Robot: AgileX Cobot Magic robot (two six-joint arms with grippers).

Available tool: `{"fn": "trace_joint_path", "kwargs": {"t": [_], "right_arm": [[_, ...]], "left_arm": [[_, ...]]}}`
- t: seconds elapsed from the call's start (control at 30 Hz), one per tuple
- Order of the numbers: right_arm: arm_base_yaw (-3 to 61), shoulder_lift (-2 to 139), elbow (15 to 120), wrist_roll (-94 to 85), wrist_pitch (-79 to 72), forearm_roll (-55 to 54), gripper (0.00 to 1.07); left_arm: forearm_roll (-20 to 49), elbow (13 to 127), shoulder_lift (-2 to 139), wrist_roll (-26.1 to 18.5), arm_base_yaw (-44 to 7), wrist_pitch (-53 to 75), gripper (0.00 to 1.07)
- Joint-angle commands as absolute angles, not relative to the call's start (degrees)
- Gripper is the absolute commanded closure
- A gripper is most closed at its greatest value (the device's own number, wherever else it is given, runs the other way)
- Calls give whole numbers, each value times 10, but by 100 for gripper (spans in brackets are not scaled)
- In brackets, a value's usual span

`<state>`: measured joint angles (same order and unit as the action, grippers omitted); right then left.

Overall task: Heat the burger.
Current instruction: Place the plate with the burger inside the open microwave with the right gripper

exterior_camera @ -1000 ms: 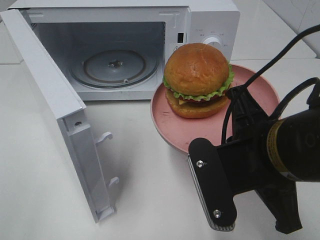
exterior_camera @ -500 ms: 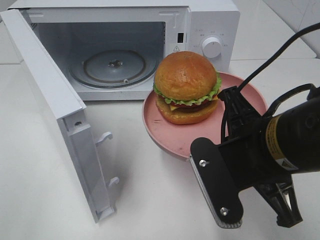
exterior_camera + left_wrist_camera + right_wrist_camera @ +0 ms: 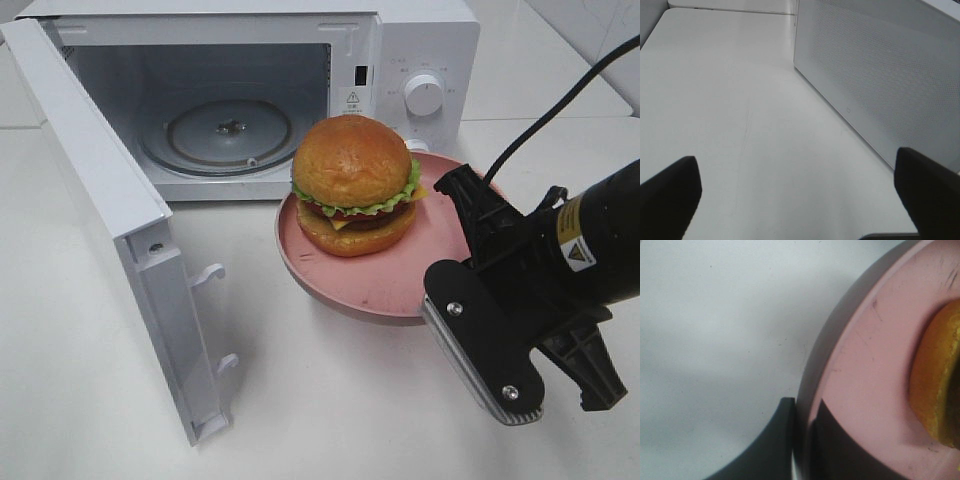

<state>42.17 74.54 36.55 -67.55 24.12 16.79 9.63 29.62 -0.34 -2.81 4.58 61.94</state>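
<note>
The burger (image 3: pixel 355 185), with its glossy brown bun, green lettuce and yellow cheese, sits on a round pink plate (image 3: pixel 370 285) just right of the microwave's open cavity. My right gripper (image 3: pixel 470 215) is shut on the plate's right rim. The right wrist view shows its dark fingers (image 3: pixel 785 440) pinching the rim of the plate (image 3: pixel 865 390), beside the burger's bun (image 3: pixel 937 385); a shadow lies on the table under the plate. My left gripper (image 3: pixel 800 200) stands open over bare table, holding nothing.
The white microwave (image 3: pixel 420 40) stands at the back with its door (image 3: pixel 110 210) swung open toward the front left and a glass turntable (image 3: pixel 225 135) inside. The left wrist view shows the door's perforated panel (image 3: pixel 880 75). The right arm's black cable (image 3: pixel 560 110) arcs over the table.
The plate with the burger has moved left toward the microwave opening, still in my right gripper. The right arm's body has swung right and higher in the view.
</note>
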Motion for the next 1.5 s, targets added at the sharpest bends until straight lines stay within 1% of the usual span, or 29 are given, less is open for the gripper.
{"fn": "trace_joint_path", "kwargs": {"t": [0.03, 0.07, 0.1, 0.17, 0.23, 0.6, 0.77, 1.27, 1.4, 1.5], "right_arm": [[401, 737, 369, -755, 194, 113, 107], [383, 737, 369, -809, 190, 67, 107], [383, 737, 369, -809, 190, 67, 107], [362, 737, 369, -877, 190, 6, 107], [357, 737, 369, -901, 190, -12, 107], [355, 737, 369, -903, 178, -4, 107], [355, 741, 372, -914, 142, -6, 107], [355, 826, 456, -916, 143, -10, 107], [355, 865, 493, -976, 144, -72, 107], [355, 885, 511, -1004, 144, -96, 107]], "left_arm": [[100, 295, -13, -30, 44, 611, 6], [100, 295, -13, -30, 44, 611, 6], [100, 295, -13, -30, 44, 611, 6], [100, 295, -13, -30, 44, 611, 6], [100, 295, -13, -30, 44, 611, 6], [100, 295, -13, -30, 44, 611, 6], [100, 295, -13, -30, 44, 611, 6], [100, 295, -13, -30, 44, 611, 6], [100, 295, -13, -30, 44, 611, 6], [100, 295, -13, -30, 44, 611, 6]]}}
